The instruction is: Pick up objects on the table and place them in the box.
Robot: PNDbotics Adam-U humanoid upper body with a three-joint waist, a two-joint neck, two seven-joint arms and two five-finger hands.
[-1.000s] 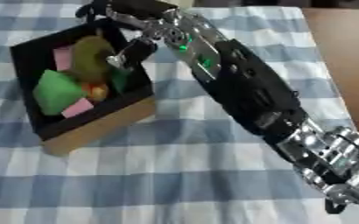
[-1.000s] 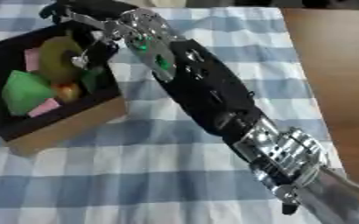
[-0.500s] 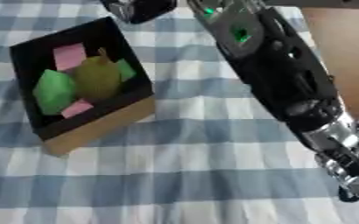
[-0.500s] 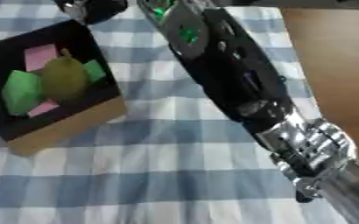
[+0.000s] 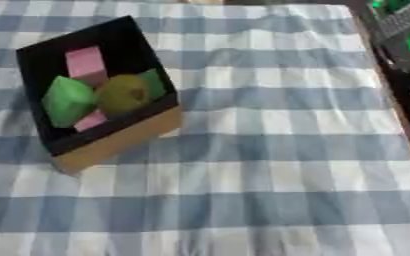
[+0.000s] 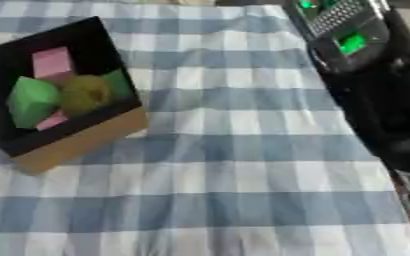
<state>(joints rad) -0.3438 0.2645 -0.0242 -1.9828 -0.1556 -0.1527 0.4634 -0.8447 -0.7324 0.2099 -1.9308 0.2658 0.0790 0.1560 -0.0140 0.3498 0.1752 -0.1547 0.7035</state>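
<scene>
Black arm (image 6: 375, 105): along the 3 o'clock edge, green lights near 1 o'clock; hand itself out of sight, so fingers cannot be judged.
Left hand: not visible either.
Box (image 5: 112, 142): at 10 o'clock on the checked cloth (image 5: 270, 150), cardboard outside, dark inside.
Contents: olive fruit (image 5: 123, 94) at centre, green block (image 5: 67, 100) touching it at 9 o'clock, pink block (image 5: 86, 61) at 12 o'clock.
Loose objects: none visible on the cloth.
Step well done: probably clearing away; lift high past the box rim, avoid nudging it.
</scene>
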